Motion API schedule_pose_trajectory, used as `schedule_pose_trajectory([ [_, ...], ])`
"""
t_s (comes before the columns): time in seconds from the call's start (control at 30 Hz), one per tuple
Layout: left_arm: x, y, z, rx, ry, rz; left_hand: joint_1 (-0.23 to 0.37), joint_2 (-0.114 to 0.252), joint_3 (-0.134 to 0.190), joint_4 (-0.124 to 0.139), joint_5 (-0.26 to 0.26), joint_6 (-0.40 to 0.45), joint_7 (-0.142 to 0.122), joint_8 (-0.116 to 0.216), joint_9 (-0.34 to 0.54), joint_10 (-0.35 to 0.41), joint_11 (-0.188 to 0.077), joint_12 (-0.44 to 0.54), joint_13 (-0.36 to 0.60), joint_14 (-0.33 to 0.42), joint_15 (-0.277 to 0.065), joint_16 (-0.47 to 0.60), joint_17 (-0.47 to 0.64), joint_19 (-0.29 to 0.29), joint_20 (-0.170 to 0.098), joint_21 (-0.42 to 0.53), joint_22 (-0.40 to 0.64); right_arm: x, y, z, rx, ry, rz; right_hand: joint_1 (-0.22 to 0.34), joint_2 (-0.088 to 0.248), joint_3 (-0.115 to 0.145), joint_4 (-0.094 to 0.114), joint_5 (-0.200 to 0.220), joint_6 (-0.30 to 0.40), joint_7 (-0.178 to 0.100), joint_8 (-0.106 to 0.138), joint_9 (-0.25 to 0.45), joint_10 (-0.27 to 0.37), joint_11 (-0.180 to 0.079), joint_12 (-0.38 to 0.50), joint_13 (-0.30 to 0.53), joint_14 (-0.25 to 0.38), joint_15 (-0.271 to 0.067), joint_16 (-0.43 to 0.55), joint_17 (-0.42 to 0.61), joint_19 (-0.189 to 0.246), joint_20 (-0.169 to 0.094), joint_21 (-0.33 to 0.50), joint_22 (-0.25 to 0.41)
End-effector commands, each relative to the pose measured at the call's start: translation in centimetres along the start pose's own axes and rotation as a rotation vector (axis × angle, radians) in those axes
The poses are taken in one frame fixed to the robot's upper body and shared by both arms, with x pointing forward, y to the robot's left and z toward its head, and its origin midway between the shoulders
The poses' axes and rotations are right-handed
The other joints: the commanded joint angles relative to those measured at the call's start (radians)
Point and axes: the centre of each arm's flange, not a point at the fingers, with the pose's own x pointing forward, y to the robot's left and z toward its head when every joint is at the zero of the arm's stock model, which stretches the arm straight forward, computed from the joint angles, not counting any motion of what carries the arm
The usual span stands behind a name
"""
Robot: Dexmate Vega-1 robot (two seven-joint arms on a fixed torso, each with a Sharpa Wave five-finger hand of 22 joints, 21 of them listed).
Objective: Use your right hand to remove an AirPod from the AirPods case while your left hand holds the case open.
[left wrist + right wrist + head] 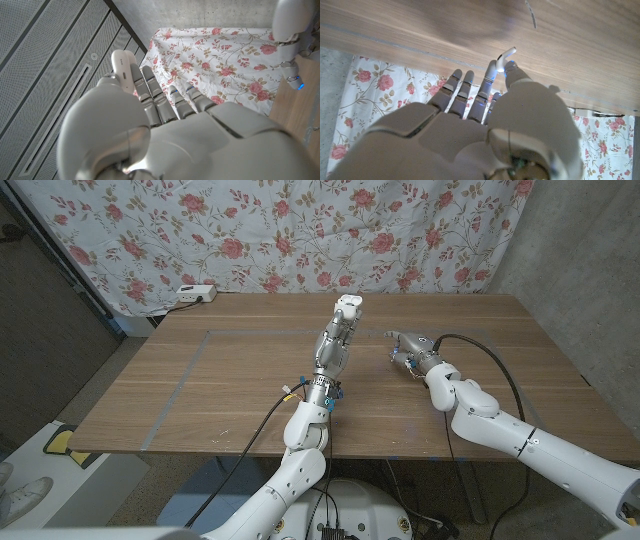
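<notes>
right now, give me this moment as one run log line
left hand: holds AirPods case raised above table | right hand: pinches AirPod, apart from case | step: AirPod out

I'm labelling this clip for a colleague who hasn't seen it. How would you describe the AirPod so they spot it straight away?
Start at the wooden table, then follow the robot's right arm to the right hand, low over the tabletop. The small white AirPod is pinched at its fingertips, its thin curved stem poking out. The bulkier white AirPods case sits raised in the left hand.
</notes>
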Motion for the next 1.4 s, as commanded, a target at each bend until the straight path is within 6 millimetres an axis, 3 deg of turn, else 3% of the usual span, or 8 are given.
schedule_pose_trajectory([
  [0.03, -0.3, 0.1, 0.2, 0.001, -0.008, 0.003, 0.010, 0.002, -0.003, 0.007, 0.006, 0.041, -0.036, 0.008, 0.009, 0.013, 0.002, -0.004, 0.004, -0.014, -0.019, 0.000, 0.003, 0.000, -0.005, -0.001, 0.002, -0.3, 0.4, -0.2, 0.011, 0.009, 0.007, 0.013, 0.004, -0.008, 0.001, 0.000, 0.000, -0.005, -0.004, 0.003, 0.045, -0.046, -0.009, -0.009, -0.010, -0.179, -0.011, -0.002, 0.003, 0.009, -0.006, 0.000],
  [0.53, -0.4, -0.3, 0.2, -0.003, -0.005, 0.000, 0.019, 0.001, -0.003, 0.004, 0.006, 0.042, -0.034, 0.006, 0.006, 0.012, 0.002, -0.005, 0.005, -0.016, -0.013, 0.000, 0.001, -0.005, -0.004, -0.003, 0.001, -0.9, 0.4, -0.7, 0.012, 0.019, 0.008, -0.023, -0.014, -0.045, 0.012, 0.001, -0.023, 0.027, -0.007, 0.002, 0.016, -0.041, -0.080, -0.082, -0.028, -0.170, -0.026, -0.017, 0.003, 0.011, -0.007, 0.000],
  [0.6, -0.4, -0.3, 0.1, -0.004, -0.004, 0.000, 0.019, 0.001, -0.004, 0.004, 0.006, 0.043, -0.034, 0.007, 0.006, 0.012, 0.002, -0.005, 0.005, -0.016, -0.012, 0.000, 0.001, -0.005, -0.004, -0.003, 0.001, -0.9, 0.3, -0.7, 0.012, 0.021, 0.006, -0.034, -0.023, -0.055, 0.013, 0.000, -0.029, 0.039, -0.006, 0.002, 0.004, -0.039, -0.100, -0.096, -0.035, -0.167, -0.029, -0.020, 0.003, 0.012, -0.007, 0.000],
  [0.7, -0.3, -0.4, 0.1, -0.006, -0.005, -0.003, 0.021, 0.001, -0.004, 0.004, 0.006, 0.043, -0.035, 0.007, 0.006, 0.012, 0.002, -0.005, 0.005, -0.016, -0.012, 0.000, 0.001, -0.006, -0.003, -0.003, 0.001, -1.0, 0.2, -0.8, 0.013, 0.022, 0.003, -0.054, -0.034, -0.075, 0.010, 0.003, -0.041, 0.054, -0.002, 0.001, -0.062, -0.036, -0.185, -0.147, -0.073, -0.149, -0.046, -0.041, -0.006, 0.010, -0.010, 0.000],
  [0.97, -0.3, -0.3, 0.0, -0.004, -0.001, 0.003, 0.022, 0.002, -0.005, 0.005, 0.006, 0.042, -0.034, 0.006, 0.006, 0.012, 0.002, -0.005, 0.006, -0.016, -0.011, 0.001, 0.001, -0.006, -0.003, -0.004, 0.001, -1.1, 0.3, -0.9, 0.007, 0.019, 0.009, -0.071, -0.044, -0.091, 0.011, 0.002, -0.050, 0.064, -0.002, 0.001, -0.077, -0.023, -0.224, -0.177, -0.091, -0.130, -0.057, -0.057, -0.016, 0.012, -0.014, 0.000],
  [1.4, 0.1, -0.1, 0.0, -0.009, -0.003, -0.006, 0.023, 0.000, -0.008, 0.007, 0.005, 0.045, -0.032, 0.006, 0.004, 0.012, 0.002, -0.005, 0.006, -0.016, -0.011, 0.001, 0.001, -0.007, -0.002, -0.004, 0.000, -1.8, -1.4, -1.6, 0.056, 0.042, -0.030, -0.093, -0.050, -0.105, 0.018, 0.000, -0.058, 0.067, -0.002, 0.000, -0.073, -0.013, -0.244, -0.197, -0.092, -0.121, -0.060, -0.068, -0.018, 0.018, -0.014, -0.001],
])
